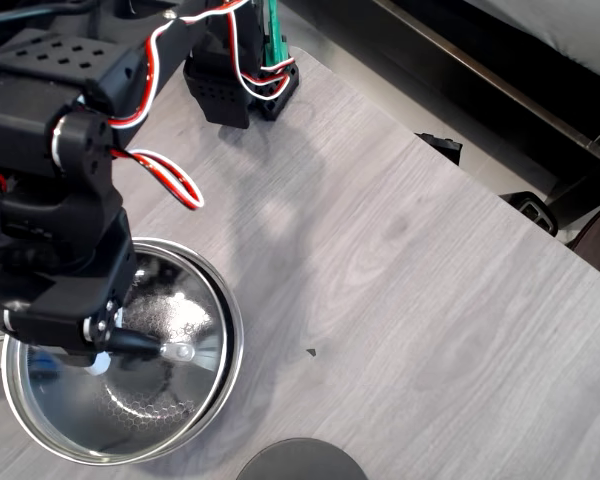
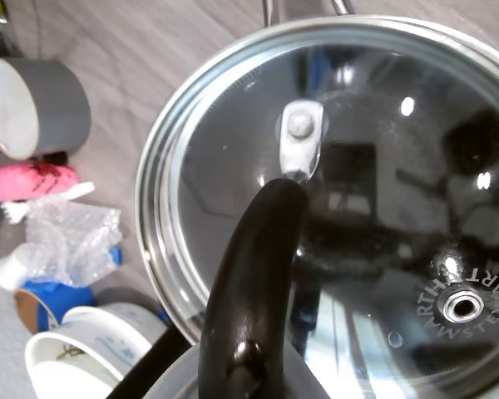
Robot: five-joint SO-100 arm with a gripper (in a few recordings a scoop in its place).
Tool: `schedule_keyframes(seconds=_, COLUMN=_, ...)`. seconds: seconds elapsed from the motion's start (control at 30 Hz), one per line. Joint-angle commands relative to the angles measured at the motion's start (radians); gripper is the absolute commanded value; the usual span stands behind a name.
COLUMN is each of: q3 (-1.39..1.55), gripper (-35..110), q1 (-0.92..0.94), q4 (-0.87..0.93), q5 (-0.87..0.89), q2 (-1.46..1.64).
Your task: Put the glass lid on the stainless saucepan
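Note:
The glass lid lies over the stainless saucepan at the lower left of the overhead view, shifted slightly towards the lower left, so the pan's rim shows as a second ring on the right. The honeycomb interior shows through the glass. My black gripper sits over the lid's left part, shut near one end of the black bar handle, not around it. In the wrist view the lid is seen close up, with its handle running down towards the gripper. The steam vent shows at the lower right.
A dark grey opaque disc lies at the bottom edge of the table. In the wrist view a grey roll, a pink item, crumpled plastic and a white bowl crowd the left. The arm's base stands at the top.

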Motion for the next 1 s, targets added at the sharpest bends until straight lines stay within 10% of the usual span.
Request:
schedule_keyframes(seconds=0.0, q3=-0.051, gripper=0, q1=0.006, q4=0.006, q5=-0.005, q2=0.008)
schedule_keyframes(seconds=0.97, q3=-0.051, gripper=14, q1=-0.006, q4=0.081, q5=-0.020, q2=-0.031)
